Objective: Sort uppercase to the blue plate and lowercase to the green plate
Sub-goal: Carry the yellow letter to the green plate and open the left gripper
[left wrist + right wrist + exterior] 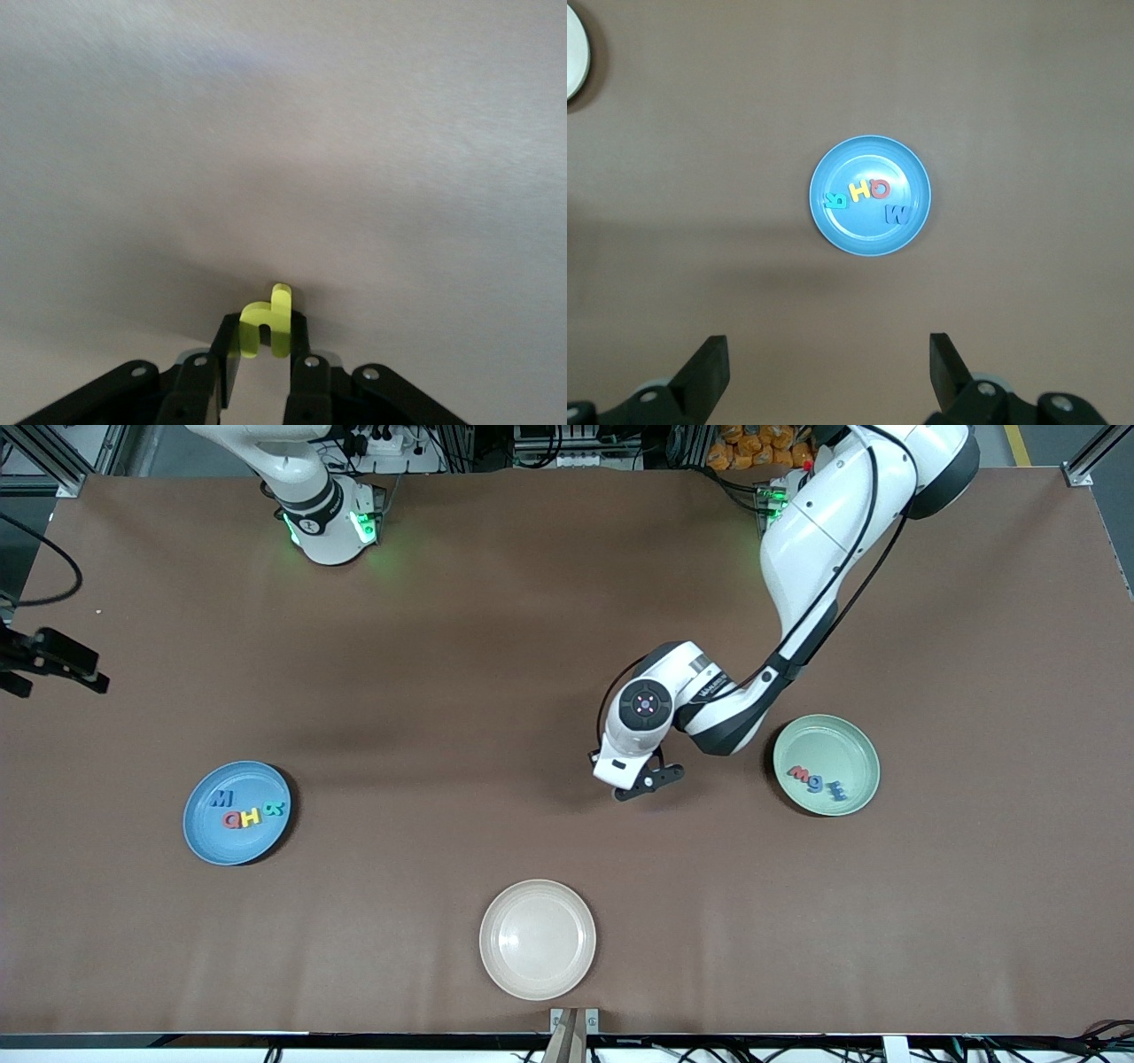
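1. Table [567, 602]: brown surface, carrying three plates, only the cream one near the edge nearest the front camera.
2. Blue plate [197, 834]: near the right arm's end of the surface; also seen from above in the right wrist view [833, 168]. Inside, four capitals: blue M [223, 799], red Q [232, 818], yellow H [251, 817], teal R [275, 810], the last three in a row, the M just beside the Q.
3. Green plate [855, 737]: toward the left arm's end, holding three small letters in a row: red m-like letter [796, 772], dark blue-grey letter [814, 782], blue letter [834, 788].
4. Cream plate [537, 939]: at the middle of the edge nearest the front camera.
5. Left gripper [651, 779]: low over bare surface between the cream plate and the green plate; fingers [224, 359] clamped on the yellow lowercase letter [266, 323], which stands upright between them.
6. Right gripper [828, 372]: high over the surface near the blue plate, fingers spread wide, nothing between them; arm moving.
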Controlling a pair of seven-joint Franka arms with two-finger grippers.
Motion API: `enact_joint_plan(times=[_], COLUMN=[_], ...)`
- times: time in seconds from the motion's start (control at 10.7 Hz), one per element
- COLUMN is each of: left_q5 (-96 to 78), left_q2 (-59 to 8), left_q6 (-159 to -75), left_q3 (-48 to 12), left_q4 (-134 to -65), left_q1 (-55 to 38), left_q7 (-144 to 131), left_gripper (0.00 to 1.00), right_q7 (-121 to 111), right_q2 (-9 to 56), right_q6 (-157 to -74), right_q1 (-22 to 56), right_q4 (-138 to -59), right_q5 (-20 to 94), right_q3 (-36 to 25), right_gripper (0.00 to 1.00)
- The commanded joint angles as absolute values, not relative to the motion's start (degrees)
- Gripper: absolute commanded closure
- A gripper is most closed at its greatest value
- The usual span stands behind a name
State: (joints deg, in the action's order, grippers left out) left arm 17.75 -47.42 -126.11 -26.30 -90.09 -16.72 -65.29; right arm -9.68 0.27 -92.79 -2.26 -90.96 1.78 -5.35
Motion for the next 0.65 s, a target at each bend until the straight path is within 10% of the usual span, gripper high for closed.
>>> enact_joint_plan(times=[0.0,0.56], left_q5=[17.8,21.0], left_q2=[-43.4,-34.5], left_q6=[-120.3,-115.1], left_q3=[-26.2,-26.4], left_q4=[-91.6,-99.5], left_q1=[-14.9,-2.8], left_q7=[-57.8,-34.2], left_gripper=[0.99,1.0], right_q7=[-8.9,-8.3], right_q2=[-0.4,-1.3], right_q6=[-86.6,-88.8], right_q1=[-1.6,0.4], right_q4=[-87.1,-88.1], right_q5=[0.8,-0.1], right_q3=[-4.9,-1.7], right_gripper=[0.0,0.0])
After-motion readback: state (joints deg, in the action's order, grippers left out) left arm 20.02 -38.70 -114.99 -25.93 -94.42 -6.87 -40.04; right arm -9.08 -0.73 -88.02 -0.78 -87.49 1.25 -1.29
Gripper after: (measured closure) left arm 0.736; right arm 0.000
